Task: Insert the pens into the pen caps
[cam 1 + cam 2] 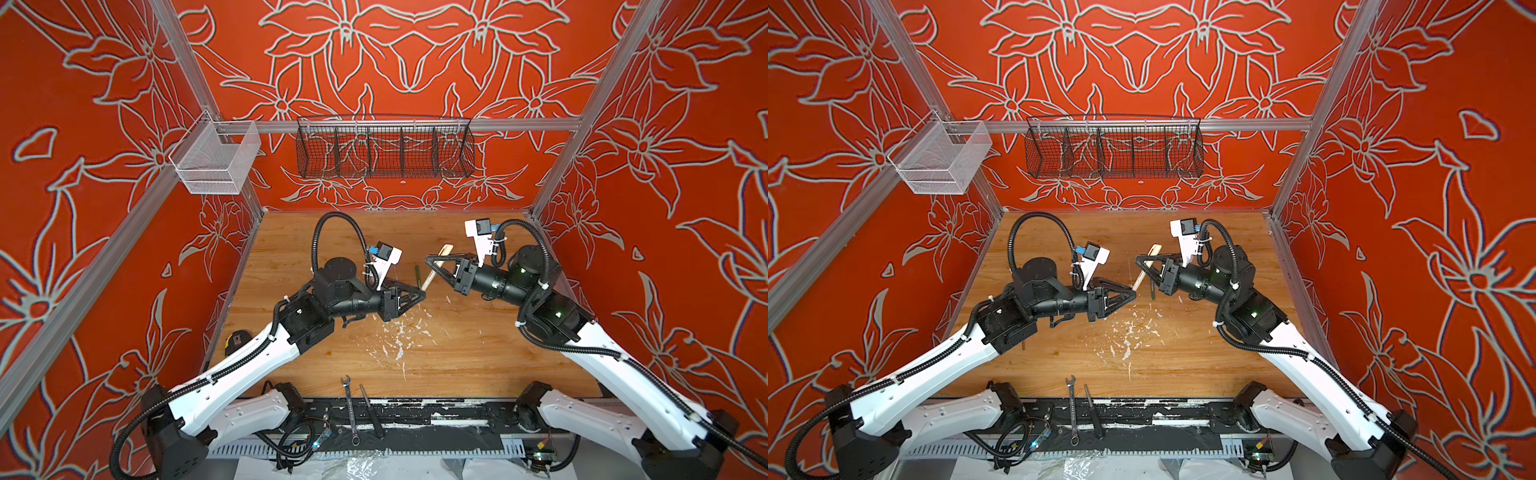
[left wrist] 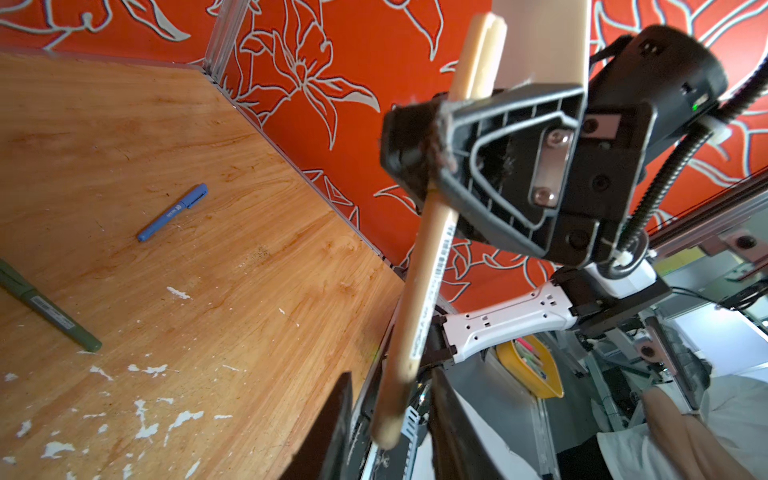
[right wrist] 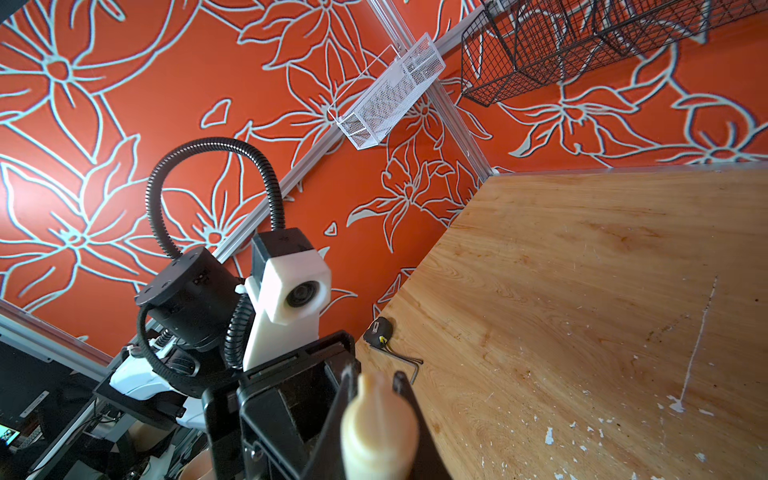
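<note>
My right gripper (image 1: 428, 261) is shut on the tan pen (image 1: 434, 268), which hangs slanted above the table in both top views. Its upper end carries a tan cap (image 2: 478, 54) with a clip slit. The pen's blunt lower end (image 2: 388, 415) sits between the fingers of my left gripper (image 2: 388, 374), which stand apart with a gap showing on each side. The green pen (image 1: 417, 274) lies on the wood under the two grippers. In the left wrist view a blue pen (image 2: 172, 212) with a blue cap on lies farther back. No loose pen caps show.
A silver wrench (image 1: 349, 409) and a black slim tool (image 1: 371, 409) lie at the table's front edge. A tape measure (image 3: 379, 332) and hex key (image 3: 405, 359) sit at the left edge. A white mesh basket (image 1: 216, 160) and black wire basket (image 1: 384, 149) hang on the walls.
</note>
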You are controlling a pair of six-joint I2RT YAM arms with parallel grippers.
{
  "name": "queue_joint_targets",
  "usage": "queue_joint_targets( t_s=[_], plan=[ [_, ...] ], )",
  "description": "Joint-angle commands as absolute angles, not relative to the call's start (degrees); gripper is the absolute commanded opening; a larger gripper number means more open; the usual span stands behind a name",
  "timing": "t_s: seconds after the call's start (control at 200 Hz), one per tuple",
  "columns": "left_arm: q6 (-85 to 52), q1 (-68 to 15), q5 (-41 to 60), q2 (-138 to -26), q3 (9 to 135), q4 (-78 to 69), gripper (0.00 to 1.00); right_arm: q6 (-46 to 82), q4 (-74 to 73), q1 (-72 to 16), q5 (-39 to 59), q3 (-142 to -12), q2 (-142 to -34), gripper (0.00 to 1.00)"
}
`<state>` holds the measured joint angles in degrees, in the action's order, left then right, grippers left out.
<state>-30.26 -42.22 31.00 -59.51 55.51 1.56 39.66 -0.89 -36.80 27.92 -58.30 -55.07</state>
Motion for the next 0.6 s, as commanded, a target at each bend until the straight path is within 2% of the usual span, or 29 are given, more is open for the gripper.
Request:
queue_joint_targets(
  t_s=[0.0, 0.08, 0.595],
  plan=[
    [-30.3, -42.3, 32.2, -59.9, 57.1, 1.3, 0.34, 39.6, -3.2, -36.5, 26.3, -57.7, -54.3, 0.00],
    [-30.6, -42.3, 32.4, -60.1, 57.1, 0.8, 0.38, 39.6, -3.2, -36.5, 26.7, -58.0, -54.7, 0.00],
    [-31.1, -42.2, 33.7, -60.4, 57.3, 0.0, 0.36, 39.7, -3.6, -36.5, 27.0, -56.9, -55.8, 0.00]
  ],
)
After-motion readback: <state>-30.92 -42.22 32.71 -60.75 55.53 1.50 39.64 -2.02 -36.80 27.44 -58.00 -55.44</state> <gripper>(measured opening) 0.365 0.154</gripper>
